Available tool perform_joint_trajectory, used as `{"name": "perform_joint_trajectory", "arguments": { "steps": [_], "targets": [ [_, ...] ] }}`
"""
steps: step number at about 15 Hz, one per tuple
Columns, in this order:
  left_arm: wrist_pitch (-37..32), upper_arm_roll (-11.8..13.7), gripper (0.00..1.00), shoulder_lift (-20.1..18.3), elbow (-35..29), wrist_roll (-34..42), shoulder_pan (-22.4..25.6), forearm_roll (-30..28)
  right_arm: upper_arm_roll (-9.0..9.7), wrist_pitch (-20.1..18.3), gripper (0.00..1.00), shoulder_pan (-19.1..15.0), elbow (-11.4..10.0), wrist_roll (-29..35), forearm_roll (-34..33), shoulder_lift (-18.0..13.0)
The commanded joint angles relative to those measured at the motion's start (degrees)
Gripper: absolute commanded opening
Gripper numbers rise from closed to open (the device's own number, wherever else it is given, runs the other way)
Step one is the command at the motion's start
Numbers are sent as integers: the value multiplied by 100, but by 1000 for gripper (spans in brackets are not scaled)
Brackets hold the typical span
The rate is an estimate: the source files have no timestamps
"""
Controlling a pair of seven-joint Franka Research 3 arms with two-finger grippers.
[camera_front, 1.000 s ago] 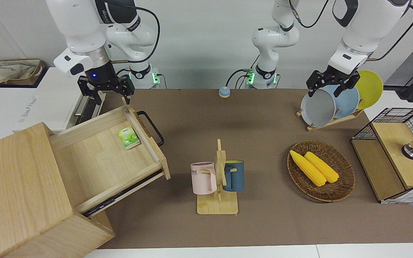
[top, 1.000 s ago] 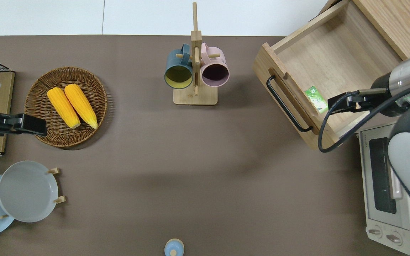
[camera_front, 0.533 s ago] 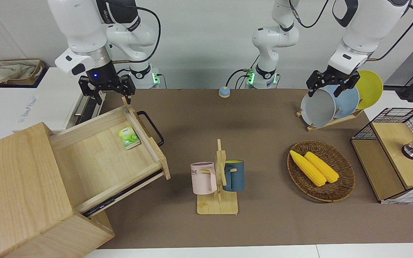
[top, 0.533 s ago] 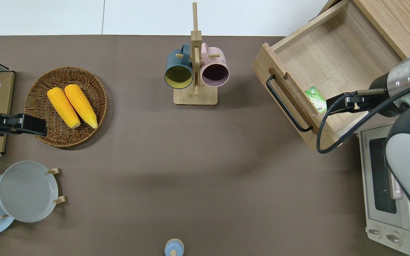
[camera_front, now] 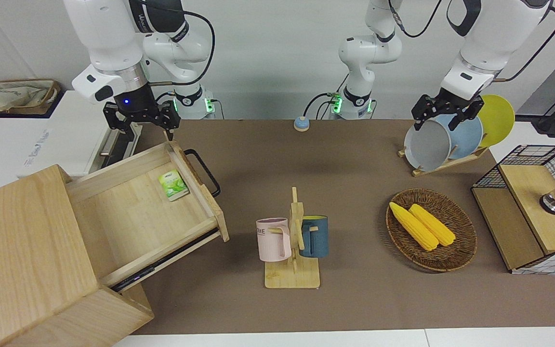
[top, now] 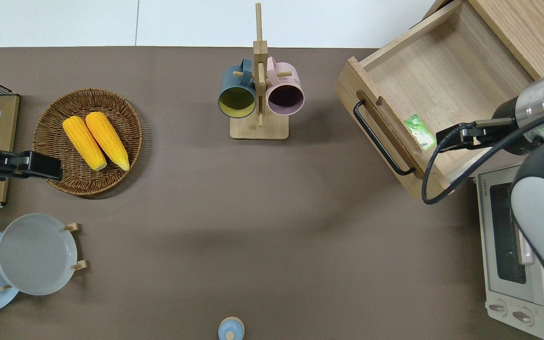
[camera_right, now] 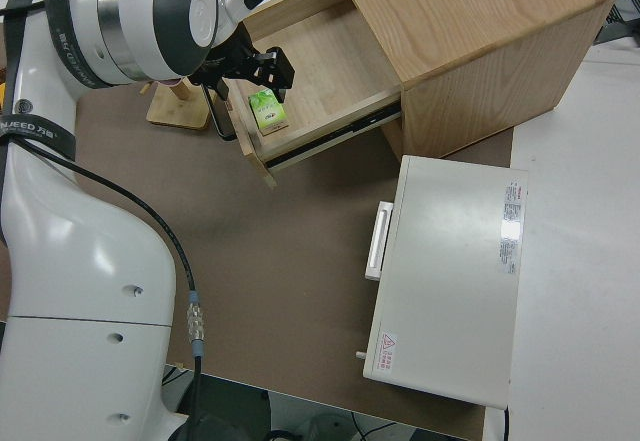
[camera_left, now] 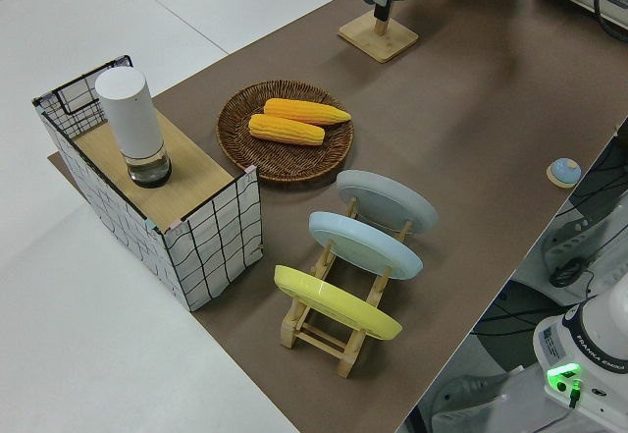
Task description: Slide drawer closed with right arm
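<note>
The drawer point(camera_front: 128, 212) stands pulled well out of the pale-wood cabinet point(camera_front: 22, 241), at the right arm's end of the table. Its black loop handle point(camera_front: 205, 171) faces the table's middle. A green packet point(camera_front: 173, 185) lies inside, close to the front panel. My right gripper point(camera_front: 143, 130), with a blue light on its wrist, hangs open and holds nothing. In the overhead view the right gripper point(top: 444, 140) is over the drawer's point(top: 442, 85) corner nearest the robots, beside the packet point(top: 420, 132). The left arm is parked, its gripper point(camera_front: 443, 118) open.
A white toaster oven point(top: 508, 255) sits beside the cabinet, nearer to the robots. A mug rack point(camera_front: 294, 241) with two mugs stands mid-table. Toward the left arm's end are a basket of corn point(camera_front: 431, 229), a plate rack point(camera_front: 446, 140) and a wire-mesh shelf point(camera_front: 533, 212).
My right gripper has barely shifted over the drawer's corner. The drawer and the left arm have not moved.
</note>
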Motion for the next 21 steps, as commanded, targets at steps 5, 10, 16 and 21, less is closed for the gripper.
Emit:
{"name": "perform_joint_trajectory", "arguments": {
  "steps": [5,10,16,21],
  "targets": [
    [-113,-37,993,65,149,56,22,98,76,16,1,-68,-85,-163,-68,-38],
    [-113,-37,993,65,149,56,22,98,76,16,0,-77,-85,-233,-60,-38],
    [-113,-37,993,65,140,56,22,98,93,-133,0,-24,-50,-172,-77,-47],
    [-113,-37,993,65,149,56,22,98,146,-125,0,317,12,433,-199,-64]
  ]
}}
